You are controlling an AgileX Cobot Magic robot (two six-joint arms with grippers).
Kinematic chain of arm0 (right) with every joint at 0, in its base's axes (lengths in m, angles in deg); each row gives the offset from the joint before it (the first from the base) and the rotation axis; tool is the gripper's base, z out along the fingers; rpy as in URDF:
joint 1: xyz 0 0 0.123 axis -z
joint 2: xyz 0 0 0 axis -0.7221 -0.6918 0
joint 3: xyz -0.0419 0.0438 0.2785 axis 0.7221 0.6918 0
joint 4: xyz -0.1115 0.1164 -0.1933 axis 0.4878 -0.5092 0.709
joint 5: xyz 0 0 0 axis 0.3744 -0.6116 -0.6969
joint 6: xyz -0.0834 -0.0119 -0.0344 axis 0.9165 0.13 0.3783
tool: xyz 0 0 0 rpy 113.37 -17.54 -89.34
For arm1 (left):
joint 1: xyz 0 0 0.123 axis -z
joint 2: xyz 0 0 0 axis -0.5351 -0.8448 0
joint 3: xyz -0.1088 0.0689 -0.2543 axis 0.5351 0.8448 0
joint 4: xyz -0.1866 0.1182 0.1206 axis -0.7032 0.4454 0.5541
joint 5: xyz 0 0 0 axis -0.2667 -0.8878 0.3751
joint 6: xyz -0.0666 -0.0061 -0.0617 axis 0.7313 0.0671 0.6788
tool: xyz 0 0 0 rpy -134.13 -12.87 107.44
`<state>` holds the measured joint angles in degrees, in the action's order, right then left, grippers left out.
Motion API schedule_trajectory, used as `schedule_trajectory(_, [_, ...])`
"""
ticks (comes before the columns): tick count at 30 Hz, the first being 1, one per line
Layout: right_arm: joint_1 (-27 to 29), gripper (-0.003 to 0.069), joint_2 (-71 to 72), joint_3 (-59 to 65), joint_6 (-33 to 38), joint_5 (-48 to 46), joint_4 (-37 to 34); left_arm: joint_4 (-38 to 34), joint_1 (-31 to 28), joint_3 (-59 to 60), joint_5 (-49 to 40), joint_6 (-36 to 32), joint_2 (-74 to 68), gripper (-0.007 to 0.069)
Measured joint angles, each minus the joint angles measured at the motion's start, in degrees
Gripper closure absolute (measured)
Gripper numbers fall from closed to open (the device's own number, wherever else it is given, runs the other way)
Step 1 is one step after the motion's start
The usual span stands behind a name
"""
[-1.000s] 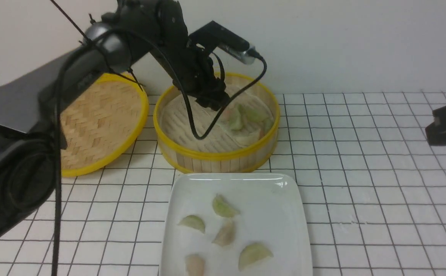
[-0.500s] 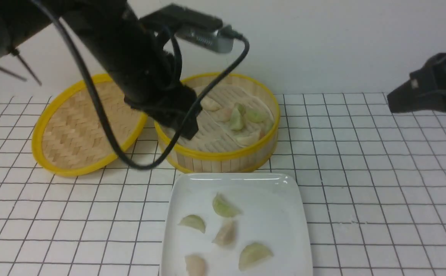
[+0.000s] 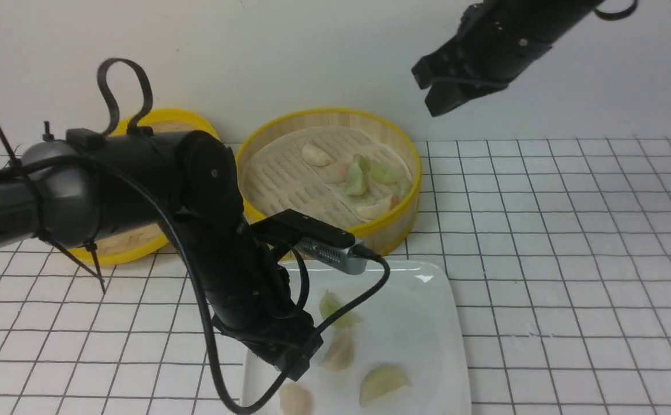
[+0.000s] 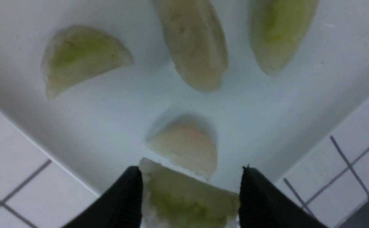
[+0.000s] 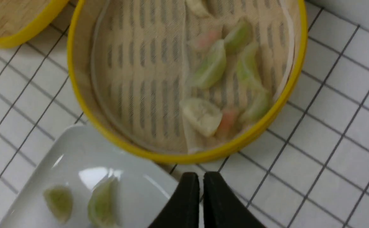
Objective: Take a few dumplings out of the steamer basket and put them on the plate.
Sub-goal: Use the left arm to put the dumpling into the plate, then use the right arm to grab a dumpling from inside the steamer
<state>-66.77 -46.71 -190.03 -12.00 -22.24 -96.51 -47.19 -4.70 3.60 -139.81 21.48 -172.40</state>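
The left gripper [image 4: 190, 193] is over the plate [image 3: 430, 328], at its 9 o'clock side in the front view. Its fingers are gripping one pale green dumpling [image 4: 187, 205], which touches both of them. The right gripper [image 5: 201, 180] is in the air, away from the plate, toward 1 o'clock from the steamer basket [image 3: 335, 112]. Its fingers are closed, or very nearly so, with only a narrow slit between them, and I see nothing in them.

The basket stands on the white tiled desk [image 3: 543, 259], at 12 o'clock from the plate. Inside it, a cream dumpling [image 3: 316, 155] lies a little toward 11 o'clock from the middle. The other green, cream and pinkish dumplings [image 3: 355, 180] are gathered between about 2 and 5 o'clock; some of them touch each other.

On the plate, a green dumpling [image 3: 337, 309] lies toward 12 o'clock. A beige one [image 3: 339, 350] is just next to it, on the 6 o'clock side. Another green one [image 3: 383, 384] lies toward 5 o'clock, and a cream one [image 3: 295, 399] toward 7 o'clock. The woven lid [image 3: 165, 115] is at 9 o'clock from the basket, partly hidden behind the left arm [image 3: 139, 173].
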Motion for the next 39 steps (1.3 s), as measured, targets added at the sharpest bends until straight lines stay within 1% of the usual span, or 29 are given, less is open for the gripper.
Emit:
schedule_trajectory(2, [0.00,0.0599,-5.02,-5.34,-0.09,0.00,0.06,-0.06,0.00,0.00,1.00,0.02,-1.56,0.0272])
schedule_trajectory(4, [-0.05,0.0557,-8.98,-9.53,-0.09,0.00,0.06,0.44,0.00,0.00,1.12,0.02,-2.64,0.0239])
schedule_trajectory(5, [-0.04,0.0529,-10.98,-11.59,-0.09,0.00,0.06,0.85,0.00,0.00,1.12,0.02,-2.96,0.0218])
schedule_trajectory(7, [-0.04,0.0466,-14.62,-15.10,0.21,0.00,0.10,1.78,0.00,0.00,1.18,0.17,-3.42,0.0146])
schedule_trajectory(8, [-0.04,0.0459,-14.96,-15.42,0.18,0.00,0.10,1.81,0.00,0.00,1.17,0.17,-3.42,0.0146])
schedule_trajectory(9, [-0.04,0.0397,-17.85,-17.84,0.91,0.00,0.23,1.99,0.00,0.00,1.29,0.68,-3.43,0.0089])
schedule_trajectory(10, [-0.04,0.0377,-18.73,-18.48,1.29,0.00,0.23,2.04,0.00,0.00,1.29,0.73,-3.43,0.0081])
schedule_trajectory(12, [-0.11,0.0308,-21.43,-19.96,2.83,0.00,0.28,2.04,0.00,-0.49,1.29,1.75,-3.43,0.0050])
schedule_trajectory(14, [-0.11,0.0256,-23.60,-20.46,5.37,0.66,0.28,2.07,0.00,-1.36,0.73,3.26,-3.43,0.0055])
schedule_trajectory(15, [-0.12,0.0242,-24.30,-20.51,6.14,1.44,0.28,2.07,0.00,-1.70,0.30,3.74,-3.43,0.0061])
schedule_trajectory(17, [-0.24,0.0225,-25.40,-20.51,8.05,3.16,0.28,2.33,0.00,-2.49,-0.92,5.01,-3.27,0.0097])
schedule_trajectory(19, [-0.68,0.0213,-27.01,-20.51,11.04,5.81,0.35,2.53,0.00,-2.95,-2.70,6.09,-1.98,0.0206])
schedule_trajectory(20, [-0.76,0.0211,-27.21,-20.51,11.62,6.37,0.35,2.66,0.00,-2.95,-3.04,6.21,-1.43,0.0242])
schedule_trajectory(21, [-1.07,0.0210,-27.80,-20.51,12.46,7.09,0.51,2.89,0.00,-2.95,-3.57,6.43,-0.40,0.0310])
schedule_trajectory(22, [-1.35,0.0209,-28.29,-20.51,12.89,7.64,0.97,3.35,0.00,-2.95,-4.05,6.59,1.35,0.0414])
schedule_trajectory(23, [-1.62,0.0209,-28.54,-20.53,13.15,7.87,1.57,3.77,0.00,-2.95,-4.53,6.60,2.49,0.0477])
schedule_trajectory(24, [-1.86,0.0209,-28.90,-20.53,13.32,8.06,2.61,4.00,0.00,-2.95,-4.92,6.83,3.70,0.0529])
schedule_trajectory(26, [-2.09,0.0209,-29.67,-20.53,13.51,8.30,5.03,4.92,0.00,-2.95,-5.72,7.80,6.99,0.0597])
schedule_trajectory(28, [-2.16,0.0209,-30.21,-20.53,13.51,8.41,7.25,5.91,0.00,-2.95,-6.61,8.82,10.62,0.0622])
schedule_trajectory(30, [-2.21,0.0225,-30.70,-20.71,13.51,8.90,8.44,7.04,0.00,-2.95,-7.02,10.04,13.91,0.0630])
schedule_trajectory(31, [-2.28,0.0245,-30.92,-20.76,13.36,9.04,8.84,7.61,0.00,-2.95,-7.02,10.80,15.71,0.0631])
schedule_trajectory(32, [-2.28,0.0245,-30.93,-20.76,13.26,9.04,8.90,7.73,0.00,-2.95,-7.02,10.96,16.06,0.0631])
schedule_trajectory(33, [-2.28,0.0313,-31.17,-20.76,12.22,9.04,9.33,9.06,0.00,-2.95,-7.18,12.19,18.85,0.0631])
schedule_trajectory(34, [-2.28,0.0361,-31.17,-20.76,11.83,9.04,9.46,9.75,0.00,-2.95,-7.30,12.81,20.51,0.0631])
schedule_trajectory(36, [-2.28,0.0517,-31.11,-20.76,10.88,8.97,9.61,11.91,0.00,-2.95,-8.03,14.25,23.96,0.0631])
schedule_trajectory(37, [-2.28,0.0524,-30.95,-20.76,10.73,8.87,9.61,12.78,0.00,-2.95,-8.23,14.66,24.75,0.0631])
schedule_trajectory(39, [-2.28,0.0513,-30.15,-20.76,10.47,7.56,9.70,14.74,0.00,-2.95,-8.35,15.86,26.60,0.0631])
